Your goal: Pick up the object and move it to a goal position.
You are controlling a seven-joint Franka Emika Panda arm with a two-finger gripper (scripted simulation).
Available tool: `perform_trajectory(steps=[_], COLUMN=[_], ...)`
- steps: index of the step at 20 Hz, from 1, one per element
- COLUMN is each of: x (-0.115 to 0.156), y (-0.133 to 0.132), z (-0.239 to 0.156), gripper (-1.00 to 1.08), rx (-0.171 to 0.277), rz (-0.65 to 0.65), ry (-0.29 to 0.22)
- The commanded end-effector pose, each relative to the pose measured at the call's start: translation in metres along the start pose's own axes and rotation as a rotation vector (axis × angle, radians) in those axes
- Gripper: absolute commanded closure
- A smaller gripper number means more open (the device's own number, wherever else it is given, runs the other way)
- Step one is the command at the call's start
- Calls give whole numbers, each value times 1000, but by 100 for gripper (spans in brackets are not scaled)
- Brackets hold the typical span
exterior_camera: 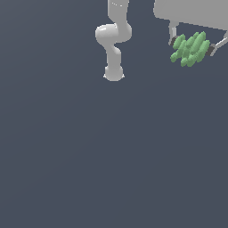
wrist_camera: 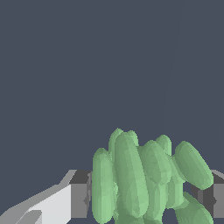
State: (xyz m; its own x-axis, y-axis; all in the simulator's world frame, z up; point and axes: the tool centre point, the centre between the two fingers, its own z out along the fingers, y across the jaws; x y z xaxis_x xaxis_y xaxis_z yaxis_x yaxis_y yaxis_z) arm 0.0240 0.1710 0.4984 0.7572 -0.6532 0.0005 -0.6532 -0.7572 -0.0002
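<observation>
A simulated scene on a plain dark slate-grey floor (exterior_camera: 111, 169), with nothing else lying on it that the cameras show. In the exterior view, the white jointed robot arm (exterior_camera: 113, 38) rises from its round base near the top middle of the picture and bends out of frame. Its hand reappears at the exterior view's upper right: a white two-fingered gripper (exterior_camera: 191, 48) hanging from a broad pale-grey body.

Between the two thin fingers sits the object, a small light-green lumpy cluster of short rod-like knobs set in diagonal rows (exterior_camera: 190, 49). The dark finger pads press against the cluster on either side, so the gripper is pinching it rather than standing spread. The cluster is narrower than the gripper body above it, which is why a side-to-side squeeze can hold it.

The wrist view confirms the hold: the green knobs (wrist_camera: 144, 179) fill the space between a grey pad on one side and a second pad on the other (only an edge of that second pad shows). Behind the cluster is only bare floor.

The cluster appears to be lifted clear of the floor, though no shadow or contact line makes this certain. Judging from this, the pick-up is done and the carry towards the goal is in hand; no goal marker is visible in either view.
</observation>
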Motion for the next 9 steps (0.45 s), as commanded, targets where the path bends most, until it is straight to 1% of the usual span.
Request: perform_trajectory(steps=[1,9], x=[0,-1], y=[-1,-3], z=[-5,-10], gripper=[108,108], rx=[0,0], rz=[0,0], ry=[0,0])
